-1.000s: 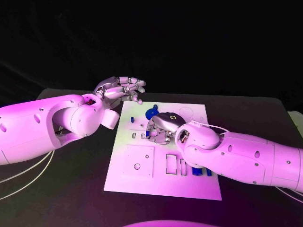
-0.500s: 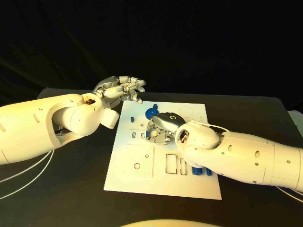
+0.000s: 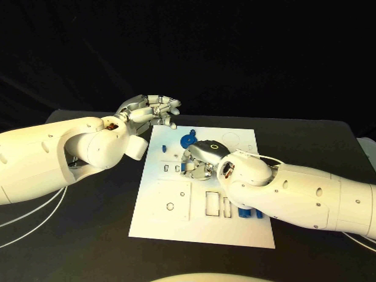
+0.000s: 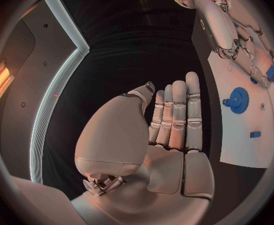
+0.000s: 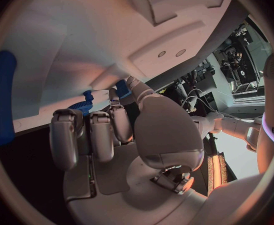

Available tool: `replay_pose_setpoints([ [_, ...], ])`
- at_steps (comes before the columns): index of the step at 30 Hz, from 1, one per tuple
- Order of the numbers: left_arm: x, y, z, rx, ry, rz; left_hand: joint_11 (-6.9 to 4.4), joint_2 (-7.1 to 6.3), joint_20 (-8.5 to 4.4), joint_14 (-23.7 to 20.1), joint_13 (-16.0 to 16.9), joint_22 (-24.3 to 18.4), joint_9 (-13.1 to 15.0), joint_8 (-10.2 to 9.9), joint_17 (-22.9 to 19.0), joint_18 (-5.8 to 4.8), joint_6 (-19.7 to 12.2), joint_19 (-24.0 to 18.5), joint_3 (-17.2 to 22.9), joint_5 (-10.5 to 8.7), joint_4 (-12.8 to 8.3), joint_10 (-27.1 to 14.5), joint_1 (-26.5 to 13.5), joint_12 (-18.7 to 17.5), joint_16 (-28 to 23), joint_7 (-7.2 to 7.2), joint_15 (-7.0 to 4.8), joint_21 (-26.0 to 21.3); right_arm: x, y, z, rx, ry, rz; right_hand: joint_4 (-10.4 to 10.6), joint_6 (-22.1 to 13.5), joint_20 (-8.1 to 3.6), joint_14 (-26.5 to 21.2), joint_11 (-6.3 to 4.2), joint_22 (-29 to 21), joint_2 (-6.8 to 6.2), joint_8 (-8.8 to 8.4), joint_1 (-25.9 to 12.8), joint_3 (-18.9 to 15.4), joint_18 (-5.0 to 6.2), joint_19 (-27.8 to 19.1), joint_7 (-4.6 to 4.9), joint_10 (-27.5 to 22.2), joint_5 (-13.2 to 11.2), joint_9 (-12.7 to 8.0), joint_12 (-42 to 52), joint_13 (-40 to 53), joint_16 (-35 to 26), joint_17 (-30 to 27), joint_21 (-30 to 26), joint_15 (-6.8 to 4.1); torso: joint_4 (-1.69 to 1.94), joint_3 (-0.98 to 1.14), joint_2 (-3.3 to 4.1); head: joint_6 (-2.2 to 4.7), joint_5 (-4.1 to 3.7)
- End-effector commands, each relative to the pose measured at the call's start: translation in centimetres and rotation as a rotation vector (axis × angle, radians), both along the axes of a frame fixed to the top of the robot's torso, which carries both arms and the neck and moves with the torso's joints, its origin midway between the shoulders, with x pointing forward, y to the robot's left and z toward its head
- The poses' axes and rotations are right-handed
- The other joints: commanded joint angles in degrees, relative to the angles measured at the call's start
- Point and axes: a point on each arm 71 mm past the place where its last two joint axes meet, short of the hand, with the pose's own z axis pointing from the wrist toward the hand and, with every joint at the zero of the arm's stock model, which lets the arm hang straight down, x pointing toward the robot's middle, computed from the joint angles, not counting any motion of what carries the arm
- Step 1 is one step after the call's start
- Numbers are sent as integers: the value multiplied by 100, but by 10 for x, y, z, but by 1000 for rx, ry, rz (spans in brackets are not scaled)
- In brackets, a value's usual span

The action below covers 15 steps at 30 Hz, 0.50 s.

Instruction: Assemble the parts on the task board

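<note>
The white task board lies in the middle of the black table. A blue gear sits on its far part and is also in the left wrist view. My right hand is low on the board just in front of the gear, fingers curled; a blue piece shows at its thumb tip, and I cannot tell whether it is held. My left hand is raised past the board's far left corner, fingers straight, holding nothing.
Several blue parts lie on the board's near right, partly under my right forearm. A small blue part sits near the gear. Rectangular slots and a square plate with a hole mark the board's near half.
</note>
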Motion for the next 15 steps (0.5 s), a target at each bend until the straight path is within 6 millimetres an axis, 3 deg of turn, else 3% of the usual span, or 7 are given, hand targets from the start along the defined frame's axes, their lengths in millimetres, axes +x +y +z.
replay_pose_setpoints([
  [1, -1, -2, 1, -10, -2, -23, 9, -24, 2, 8, -6, -5, -4, -34, -6, 26, 7, -36, 0, 1, -34, 22, -2, -32, -27, 11, 10, 0, 0, 0, -2, -16, 0, -1, 13, -71, 54, 478, 24, 907, -72, -38, -16, -59, -11, 101, 4, -48, -33, -11, -35, 196, -39, 1015, -38, 32, 0, -1, 0, 1, -3],
  [7, -1, -2, 1, -9, -1, -23, 9, -24, 2, 8, -6, -5, -4, -34, -6, 26, 7, -36, 0, 1, -34, 22, -2, -32, -27, 11, 10, 0, 0, -1, -1, -7, -9, -3, 203, -324, 115, 466, 97, 863, -230, -174, -286, -476, 6, 60, 78, -126, 19, -52, -82, 148, -72, 973, -102, 95, 0, -2, 1, -4, -5],
  [15, 0, 0, 0, -2, 2, -18, 10, -27, 2, 10, -14, -7, -10, -36, -10, 26, 7, -37, -2, 1, -33, 24, -9, -34, -29, 12, 10, 0, -2, -7, 7, 67, -69, -25, 425, -536, 177, 459, 165, 847, -213, -260, -276, -937, 13, 47, 156, -172, 37, -86, -91, 134, -93, 947, -139, 154, -2, 3, -5, -5, -7],
])
